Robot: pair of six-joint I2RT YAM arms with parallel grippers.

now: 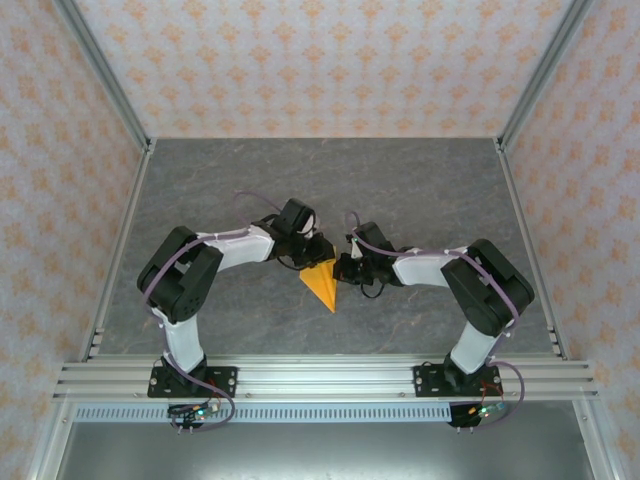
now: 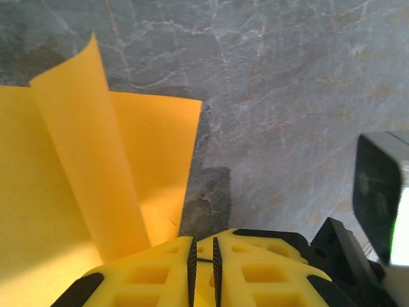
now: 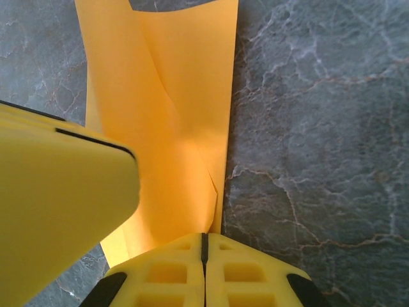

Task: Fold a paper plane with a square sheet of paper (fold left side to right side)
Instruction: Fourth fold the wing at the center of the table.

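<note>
**Item: one orange sheet, part-folded, held between both arms at mid-table**

Top external view. The sheet of paper [image 1: 322, 283] lies on the grey table [image 1: 300, 180], near the middle and a little toward my bases. Its outline is a narrow wedge with the point toward me. My left gripper [image 1: 312, 252] is at its far left corner and my right gripper [image 1: 340, 268] at its right edge. They are placed this way, I judge, so that one side anchors the sheet while the other carries a layer over, left to right.

Left wrist view. The paper [image 2: 51, 192] is plain, bright and thin. One flap [image 2: 89, 147] curls up off the flat layer and runs down toward my left gripper [image 2: 204, 246]. The jaws there are almost together, with a thin slot between them. I cannot tell whether paper sits in that slot.

Right wrist view. The paper [image 3: 185, 96] runs as a long strip with a soft crease down it, one layer bowed up. It narrows into my right gripper [image 3: 204, 238], whose jaws are pressed together, apparently pinching the paper's near edge to hold it in place. A blurred yellow finger [image 3: 57, 185], from my left side by my judgement, rests on or over the strip.
</note>
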